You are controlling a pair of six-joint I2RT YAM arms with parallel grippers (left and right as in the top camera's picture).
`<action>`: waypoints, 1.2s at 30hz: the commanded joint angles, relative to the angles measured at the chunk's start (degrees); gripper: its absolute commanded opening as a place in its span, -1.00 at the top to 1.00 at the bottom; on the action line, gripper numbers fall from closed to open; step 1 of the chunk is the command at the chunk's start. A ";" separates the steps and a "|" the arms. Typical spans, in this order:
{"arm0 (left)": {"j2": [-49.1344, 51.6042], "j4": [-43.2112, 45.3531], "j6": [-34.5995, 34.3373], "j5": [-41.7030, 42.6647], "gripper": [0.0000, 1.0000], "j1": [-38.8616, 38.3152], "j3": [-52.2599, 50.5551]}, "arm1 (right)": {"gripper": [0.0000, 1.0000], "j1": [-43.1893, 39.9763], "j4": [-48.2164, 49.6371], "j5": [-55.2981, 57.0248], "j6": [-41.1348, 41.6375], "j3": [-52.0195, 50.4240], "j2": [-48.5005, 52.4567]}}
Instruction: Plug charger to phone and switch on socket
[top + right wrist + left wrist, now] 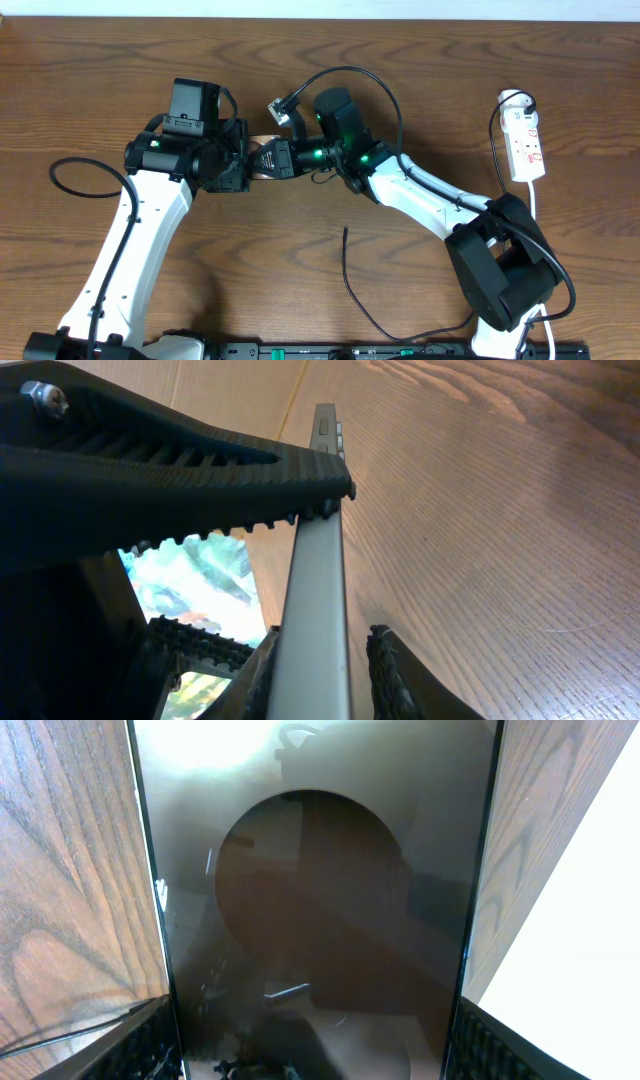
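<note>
Wood surface [400,60], left gripper [315,1050] pinching phone [320,920], right gripper [362,565] straddling its edge, clamp unclear; charger [352,285] loose apart from phone, socket [526,145] farther off; plugging and switching both look undone.

I read the phone [320,920], dark bronze with a large round circle, gripped across its width by the left jaws, its other end between the right jaws. The charger [352,285] lies slack on the counter, base-side of the right jaws. The socket [527,145] lies well to their right.
</note>
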 commanded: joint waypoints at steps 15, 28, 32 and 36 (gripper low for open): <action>-0.09 0.33 -0.07 -0.68 0.86 -1.84 0.96 | 0.86 0.94 0.22 0.07 0.11 0.70 -0.04; -0.09 0.33 -0.07 -0.87 0.36 -1.84 0.96 | 0.98 0.92 0.22 0.04 0.09 0.70 -0.04; -0.09 0.28 -0.04 -1.29 -0.63 -1.84 0.96 | 0.98 0.92 0.22 0.02 0.09 0.70 -0.04; -0.09 0.07 0.50 -1.25 -0.72 -1.84 0.96 | 0.98 0.87 0.20 0.04 0.09 0.70 -0.04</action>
